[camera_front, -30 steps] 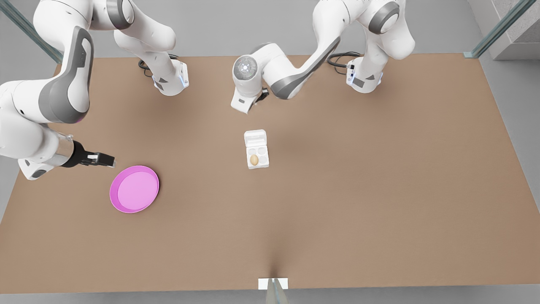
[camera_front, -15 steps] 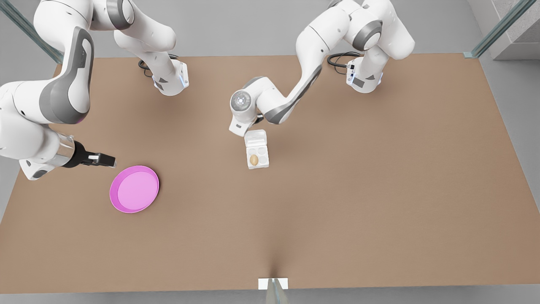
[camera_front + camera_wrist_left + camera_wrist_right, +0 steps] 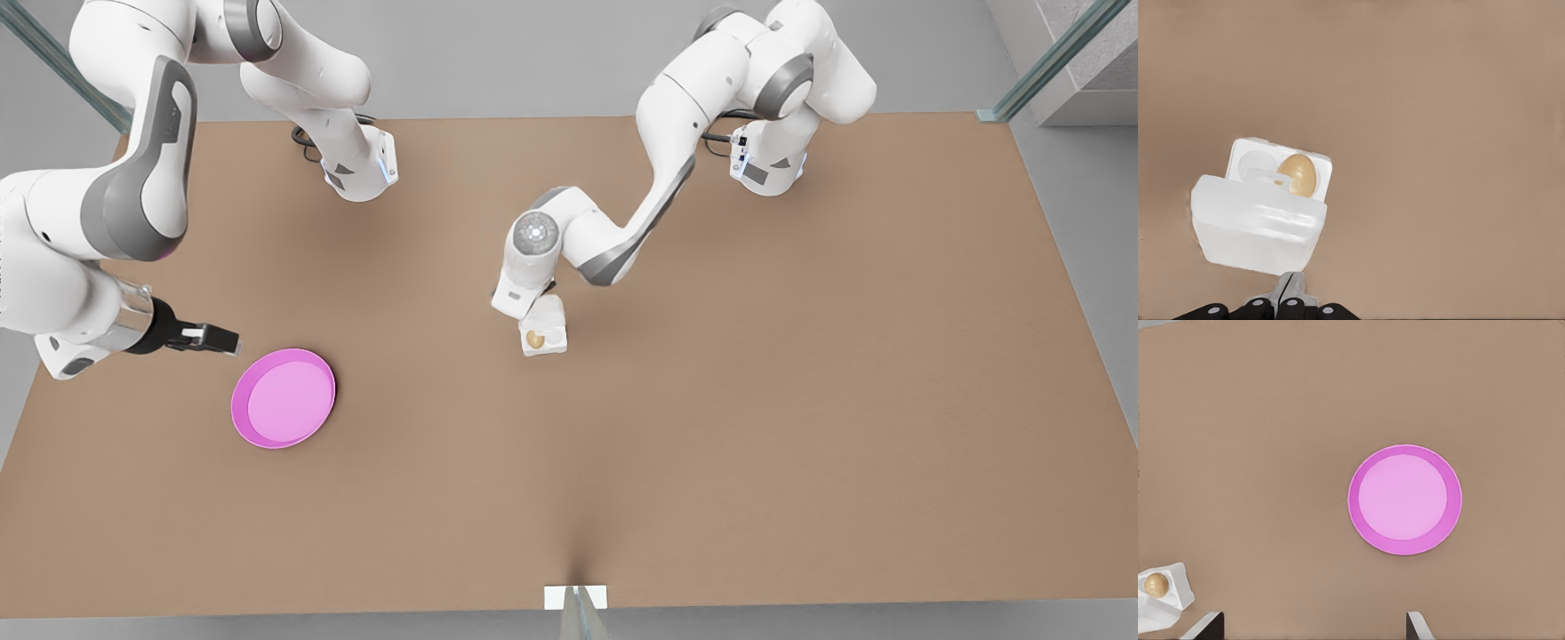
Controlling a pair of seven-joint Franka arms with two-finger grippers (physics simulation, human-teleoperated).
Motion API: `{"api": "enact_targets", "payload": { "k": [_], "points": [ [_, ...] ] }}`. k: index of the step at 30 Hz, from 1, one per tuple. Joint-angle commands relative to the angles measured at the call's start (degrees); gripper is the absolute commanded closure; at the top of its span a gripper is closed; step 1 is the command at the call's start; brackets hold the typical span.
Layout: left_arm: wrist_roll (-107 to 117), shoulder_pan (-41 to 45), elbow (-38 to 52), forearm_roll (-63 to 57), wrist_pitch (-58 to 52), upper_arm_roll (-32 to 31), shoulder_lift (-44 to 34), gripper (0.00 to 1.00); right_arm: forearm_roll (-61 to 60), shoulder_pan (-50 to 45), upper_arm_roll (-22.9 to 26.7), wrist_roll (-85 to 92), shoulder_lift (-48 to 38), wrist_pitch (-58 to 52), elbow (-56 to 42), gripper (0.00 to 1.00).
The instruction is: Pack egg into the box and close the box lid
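Left wrist view: fingers pressed together, the left gripper (image 3: 1291, 288) tips the box lid (image 3: 1258, 223) over the egg (image 3: 1297, 175) in the box (image 3: 1326, 167), apparently half-closed, needing further pushing; the right gripper (image 3: 213, 338) waits open-fingered beside the pink plate (image 3: 238, 405).

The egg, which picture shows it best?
The left wrist view: the egg looks big there, sitting in its cup behind the half-raised box lid. The front view shows it as a small tan dot, the right wrist view as a small ball at the edge.
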State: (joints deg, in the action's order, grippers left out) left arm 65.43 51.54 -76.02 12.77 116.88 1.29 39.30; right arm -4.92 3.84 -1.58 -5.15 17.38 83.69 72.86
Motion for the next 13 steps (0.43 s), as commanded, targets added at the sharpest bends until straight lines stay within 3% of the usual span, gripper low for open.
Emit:
{"api": "enact_targets", "payload": {
  "k": [1,3,4,7,9,13],
  "points": [
    [-1.6,-1.1,0.0,0.0,-3.4,-0.1,-0.8,0.79,0.0,0.0,0.0,0.0,-0.1,0.0,0.0,0.0],
    [-22.1,-14.8,1.2,0.3,-32.8,0.6,-11.5,0.0,0.0,0.0,0.0,0.0,0.0,0.0,0.0,0.0],
    [-24.9,-22.3,1.3,0.1,-38.5,2.7,-16.0,0.0,0.0,0.1,0.0,0.0,0.0,0.0,0.0,0.0],
    [-52.8,-25.4,0.7,-3.8,-40.3,16.1,-23.7,0.0,-0.1,0.1,0.0,0.0,0.0,0.0,0.0,0.0],
    [-54.1,-34.6,-3.5,-7.8,-39.5,6.1,-27.6,0.0,-0.1,0.1,0.0,0.0,0.0,0.0,0.0,0.0],
    [-53.3,-34.7,-3.5,-7.7,-37.6,6.0,-26.6,0.0,0.0,0.2,0.1,0.5,0.0,0.3,0.1,0.0]
  ]
}}
